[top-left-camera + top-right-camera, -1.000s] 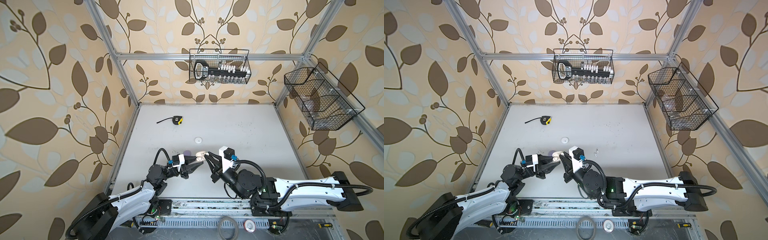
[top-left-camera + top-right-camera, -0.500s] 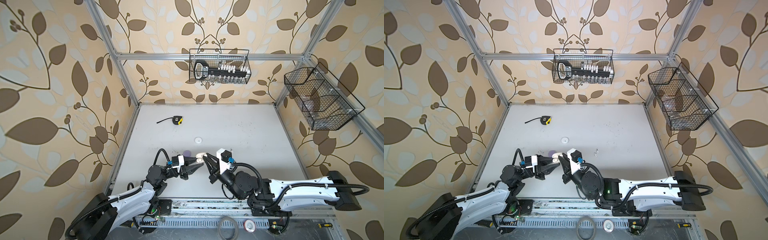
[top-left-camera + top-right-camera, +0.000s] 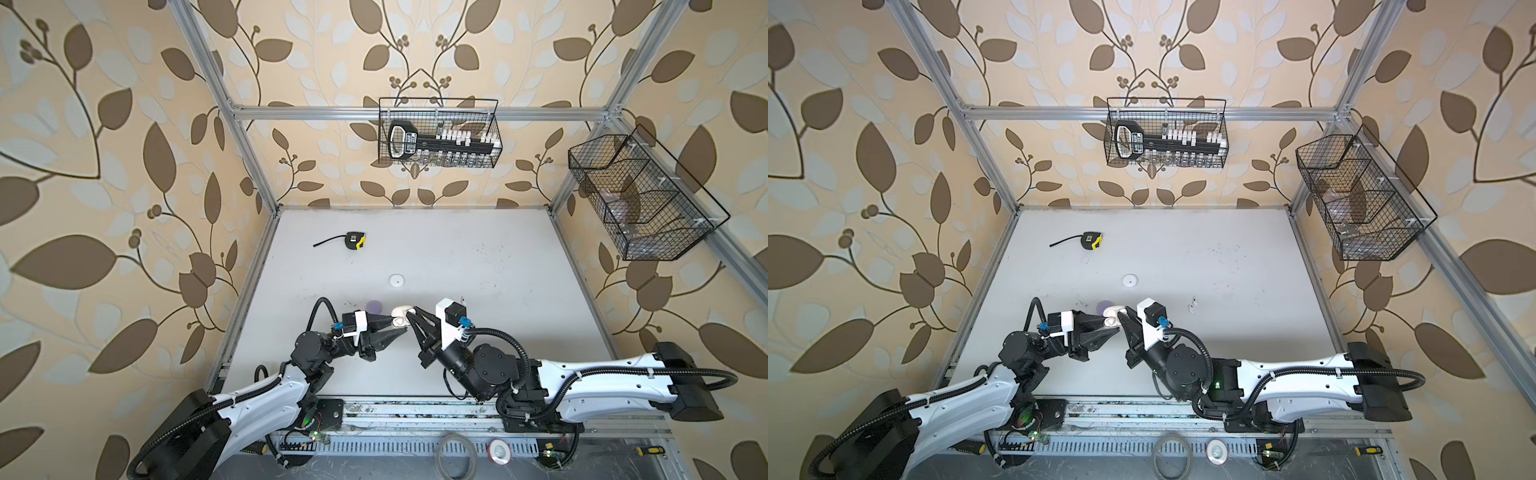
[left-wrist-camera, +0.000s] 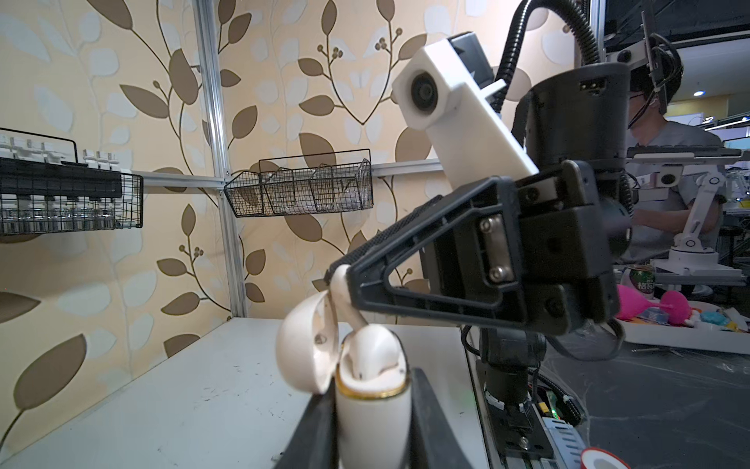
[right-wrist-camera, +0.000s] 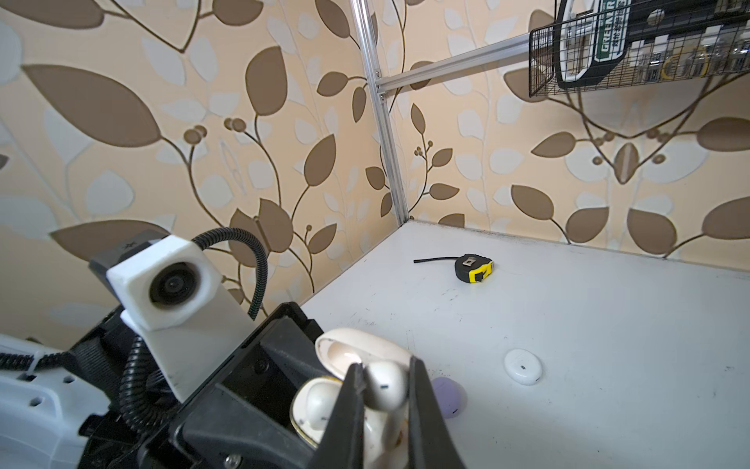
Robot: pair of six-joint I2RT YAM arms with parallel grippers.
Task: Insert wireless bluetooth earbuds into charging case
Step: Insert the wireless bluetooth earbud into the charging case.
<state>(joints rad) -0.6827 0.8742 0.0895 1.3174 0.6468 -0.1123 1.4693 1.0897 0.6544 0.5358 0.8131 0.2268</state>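
Right jaws pinch cream earbud [image 5: 385, 385], stem slanting down; open charging case [image 3: 400, 321], clamped in left jaws, just at its 9 o'clock.

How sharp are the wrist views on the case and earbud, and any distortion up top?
Left wrist view: the open cream charging case, close to the lens, is soft-edged. Right wrist view: the gripped cream earbud is fairly crisp. In both top views the aluminium frame posts splay outward, wide-angle; lighting even.
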